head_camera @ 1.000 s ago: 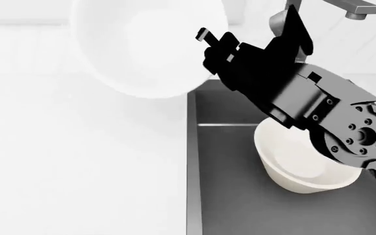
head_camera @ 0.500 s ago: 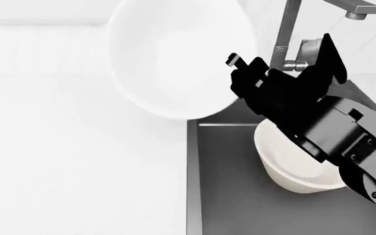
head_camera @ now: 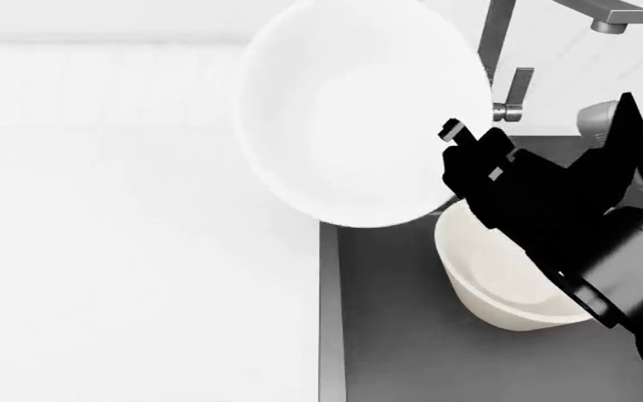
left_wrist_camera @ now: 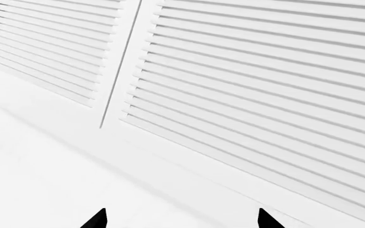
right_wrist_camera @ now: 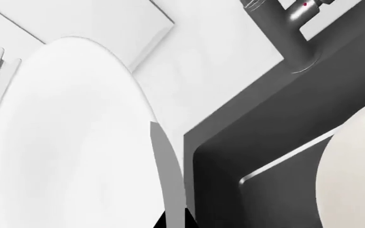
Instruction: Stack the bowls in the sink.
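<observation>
Right hand (head_camera: 472, 159) pinching white bowl (head_camera: 355, 109) by its rim, tilted above sink (head_camera: 388, 335) edge, beside cream bowl (head_camera: 501, 276) in sink; thin rim grip could slip; left hand (left_wrist_camera: 179, 219) wide, empty.

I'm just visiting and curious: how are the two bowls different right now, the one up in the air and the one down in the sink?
The white bowl is held aloft by the right gripper and tipped on its side, half over the counter; the cream bowl sits upright on the floor of the sink. The white bowl is a purer white, the cream bowl warmer in tone. The white bowl looks bigger, though it is nearer the camera. Both are plain, glossy, round and empty.
</observation>
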Motion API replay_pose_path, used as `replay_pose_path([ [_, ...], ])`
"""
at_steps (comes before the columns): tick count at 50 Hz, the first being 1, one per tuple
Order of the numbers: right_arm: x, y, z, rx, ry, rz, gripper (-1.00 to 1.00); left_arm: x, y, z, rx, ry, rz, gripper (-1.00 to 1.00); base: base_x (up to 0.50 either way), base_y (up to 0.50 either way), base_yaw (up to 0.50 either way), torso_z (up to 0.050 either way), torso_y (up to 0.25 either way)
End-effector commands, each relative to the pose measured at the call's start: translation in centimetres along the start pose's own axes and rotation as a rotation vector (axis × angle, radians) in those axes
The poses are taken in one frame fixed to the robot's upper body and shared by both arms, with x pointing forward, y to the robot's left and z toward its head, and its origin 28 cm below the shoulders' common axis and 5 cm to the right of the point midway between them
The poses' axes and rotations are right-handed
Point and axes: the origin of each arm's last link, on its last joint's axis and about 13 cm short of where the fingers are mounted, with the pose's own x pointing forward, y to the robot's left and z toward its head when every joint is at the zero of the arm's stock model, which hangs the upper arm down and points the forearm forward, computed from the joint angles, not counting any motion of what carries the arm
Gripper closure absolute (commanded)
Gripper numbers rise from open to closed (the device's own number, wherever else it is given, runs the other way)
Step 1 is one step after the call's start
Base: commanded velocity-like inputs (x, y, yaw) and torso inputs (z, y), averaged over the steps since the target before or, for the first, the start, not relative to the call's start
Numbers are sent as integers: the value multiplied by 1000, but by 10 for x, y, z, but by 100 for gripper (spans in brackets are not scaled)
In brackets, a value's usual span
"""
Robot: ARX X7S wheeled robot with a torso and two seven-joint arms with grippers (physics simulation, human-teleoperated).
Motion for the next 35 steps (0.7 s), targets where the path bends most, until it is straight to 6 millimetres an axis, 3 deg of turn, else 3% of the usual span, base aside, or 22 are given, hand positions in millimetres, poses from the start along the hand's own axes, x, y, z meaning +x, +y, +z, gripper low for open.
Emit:
replay_pose_path([
  [1, -15, -2, 6, -9, -52, -17, 100, 0, 0, 0, 0, 0, -1, -100, 0, 0, 0, 0, 0],
  [14, -27, 0, 16, -48, -82, -77, 100, 1, -1, 0, -3, 0, -2, -100, 0, 0, 0, 0, 1],
  [35, -38, -18, 19, -35, -105, -181, 100, 2, -1, -3, -3, 3, -1, -100, 0, 0, 0, 0, 0],
])
